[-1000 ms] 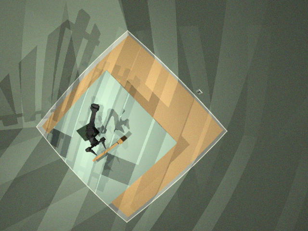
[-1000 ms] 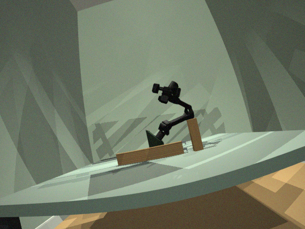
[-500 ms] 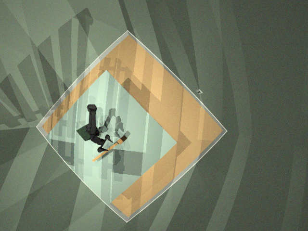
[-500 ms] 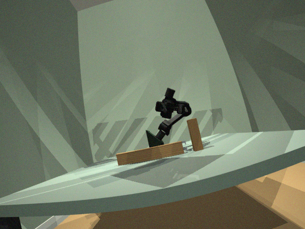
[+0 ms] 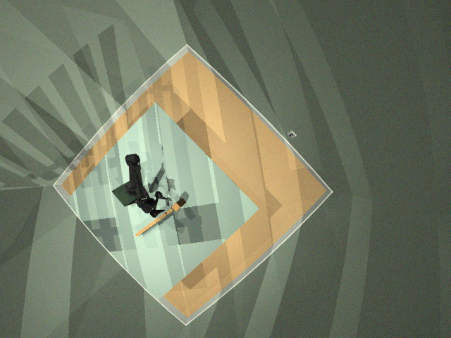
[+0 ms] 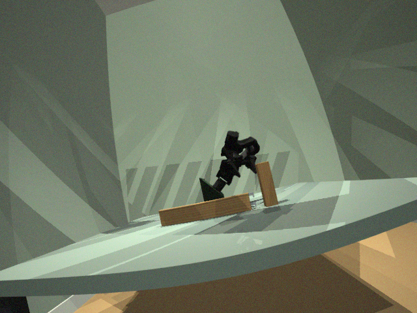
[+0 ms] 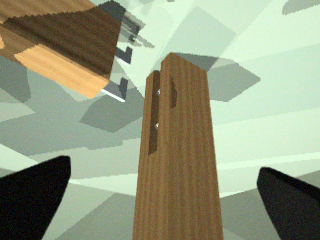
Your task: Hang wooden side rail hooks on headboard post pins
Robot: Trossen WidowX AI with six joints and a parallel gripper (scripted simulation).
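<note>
The wooden side rail (image 5: pixel 151 224) (image 6: pixel 205 208) (image 7: pixel 55 67) lies on the table. Two steel hooks (image 7: pixel 119 91) stick out from its end toward the headboard post and are apart from it. The post (image 6: pixel 266 183) (image 7: pixel 185 160) stands upright beyond that end. Its slot (image 7: pixel 153 115) faces the hook side, with two small pins visible inside. My gripper (image 5: pixel 167 204) (image 6: pixel 247 174) (image 7: pixel 166 170) is open and empty, above the rail's hook end and close to the post. In the wrist view, the post shows between the fingers, but nothing is held.
The pale green table (image 5: pixel 156 262) (image 6: pixel 286 232) carries the rail, the post and the arm. A dark green plate (image 5: pixel 122 194) (image 6: pixel 209 192) stands by the arm's base, behind the rail in the exterior view. Broad shadows cross the table.
</note>
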